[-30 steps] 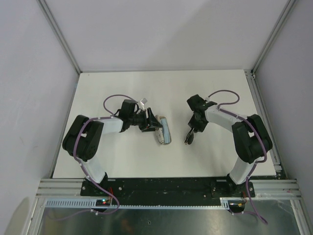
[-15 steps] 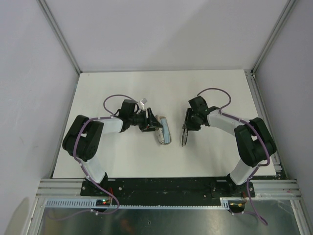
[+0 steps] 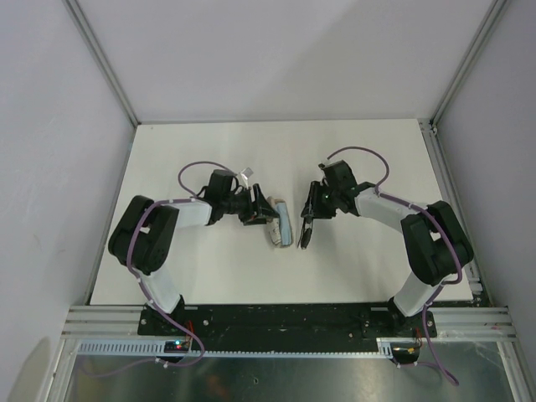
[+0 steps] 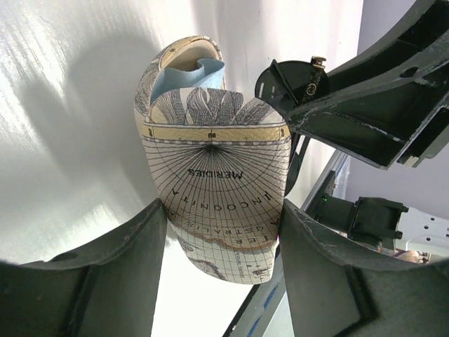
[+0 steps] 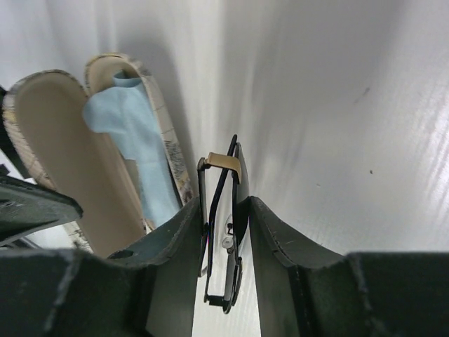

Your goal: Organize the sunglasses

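My right gripper (image 3: 307, 224) is shut on the folded black sunglasses (image 5: 223, 232) and holds them on edge just right of the open case (image 3: 282, 224). In the right wrist view the case (image 5: 52, 161) lies open with a light blue cloth (image 5: 137, 147) inside it. My left gripper (image 3: 266, 219) is shut on the case lid (image 4: 217, 203), which is printed with an old map, and holds it up. The blue cloth (image 4: 186, 74) also shows behind the lid in the left wrist view.
The white table (image 3: 377, 276) ends at a black rail along the near edge. Grey walls and metal posts (image 3: 100, 59) stand around it. The two grippers are close together at the table's middle.
My right gripper has carried the sunglasses left, from well right of the case to right beside its open side. The left gripper and the case have stayed put.
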Available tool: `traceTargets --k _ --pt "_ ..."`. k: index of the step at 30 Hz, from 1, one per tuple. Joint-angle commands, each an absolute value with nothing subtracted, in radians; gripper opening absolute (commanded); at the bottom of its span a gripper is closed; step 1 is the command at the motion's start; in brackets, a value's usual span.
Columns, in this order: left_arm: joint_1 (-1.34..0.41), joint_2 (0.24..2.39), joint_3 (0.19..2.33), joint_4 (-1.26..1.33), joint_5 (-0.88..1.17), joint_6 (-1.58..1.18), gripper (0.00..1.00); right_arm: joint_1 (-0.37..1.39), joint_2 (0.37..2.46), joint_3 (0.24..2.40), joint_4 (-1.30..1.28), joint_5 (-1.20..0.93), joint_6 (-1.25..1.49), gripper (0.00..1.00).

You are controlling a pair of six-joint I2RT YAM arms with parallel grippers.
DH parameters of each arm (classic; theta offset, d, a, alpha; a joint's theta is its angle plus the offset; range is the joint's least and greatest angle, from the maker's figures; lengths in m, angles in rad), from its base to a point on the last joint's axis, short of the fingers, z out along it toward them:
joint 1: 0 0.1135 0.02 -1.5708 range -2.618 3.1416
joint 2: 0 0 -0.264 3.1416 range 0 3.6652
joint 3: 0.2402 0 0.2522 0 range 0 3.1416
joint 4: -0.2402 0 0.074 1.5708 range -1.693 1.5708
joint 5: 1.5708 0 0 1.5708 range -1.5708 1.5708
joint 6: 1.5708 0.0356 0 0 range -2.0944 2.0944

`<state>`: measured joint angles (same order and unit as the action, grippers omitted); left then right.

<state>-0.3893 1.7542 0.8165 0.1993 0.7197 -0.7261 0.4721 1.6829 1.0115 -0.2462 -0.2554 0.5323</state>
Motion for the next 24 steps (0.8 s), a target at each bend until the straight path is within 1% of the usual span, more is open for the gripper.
traceTargets --k 1,10,13,14,16,17,19,20,22,24 --pt "-0.419 1.797 0.828 0.121 0.7 -0.686 0.51 0.475 1.682 1.012 -0.163 -0.318 0.514 0.36" --pt "-0.433 1.831 0.858 0.106 0.69 -0.686 0.51 0.473 1.757 1.059 -0.166 -0.334 0.526 0.36" --pt "-0.435 1.838 0.871 0.09 0.685 -0.681 0.52 0.472 1.778 1.083 -0.166 -0.352 0.551 0.38" --pt "-0.436 1.839 0.874 0.087 0.682 -0.68 0.51 0.473 1.784 1.091 -0.172 -0.358 0.564 0.4" --pt "-0.438 1.842 0.879 0.083 0.677 -0.68 0.51 0.475 1.795 1.107 -0.183 -0.362 0.59 0.47" --pt "-0.439 1.843 0.88 0.082 0.675 -0.682 0.51 0.475 1.799 1.111 -0.188 -0.361 0.606 0.56" --pt "-0.44 1.842 0.88 0.082 0.67 -0.683 0.51 0.475 1.803 1.114 -0.201 -0.361 0.637 0.69" --pt "-0.44 1.841 0.879 0.081 0.667 -0.684 0.51 0.475 1.802 1.115 -0.21 -0.357 0.647 0.72" --pt "-0.44 1.837 0.876 0.08 0.662 -0.684 0.51 0.473 1.795 1.115 -0.224 -0.352 0.654 0.76" --pt "-0.44 1.835 0.875 0.079 0.66 -0.685 0.51 0.472 1.785 1.114 -0.242 -0.352 0.655 0.77"
